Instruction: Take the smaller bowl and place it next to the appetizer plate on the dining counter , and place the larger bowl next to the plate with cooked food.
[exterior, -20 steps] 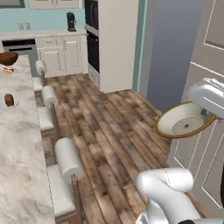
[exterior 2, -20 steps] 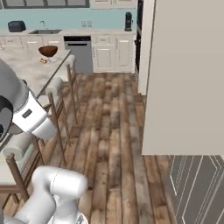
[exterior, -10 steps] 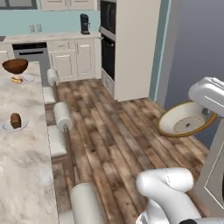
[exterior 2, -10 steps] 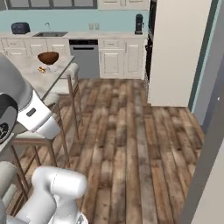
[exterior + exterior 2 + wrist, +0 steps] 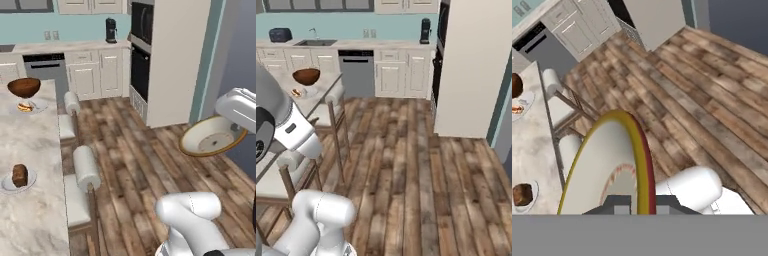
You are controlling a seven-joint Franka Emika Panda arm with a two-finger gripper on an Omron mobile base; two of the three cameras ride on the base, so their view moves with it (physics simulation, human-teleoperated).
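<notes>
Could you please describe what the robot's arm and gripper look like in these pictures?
The arm is glossy white, built of rounded, tube-like segments with dark bands at the joints. A dark round joint cap shows at the left in the right base view. No cables are visible, but a small dark marking is.

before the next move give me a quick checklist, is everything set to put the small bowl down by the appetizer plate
1. Smaller bowl held by the gripper: ok, shut on its rim.
2. Bowl level: not ok, it hangs tilted over the wood floor.
3. Appetizer plate with its brown block in sight on the dining counter: ok.
4. Bare counter beside that plate: ok.
5. Larger bowl beside the plate with cooked food: ok.
6. Bowl over the counter: not ok, stools stand between.
</notes>
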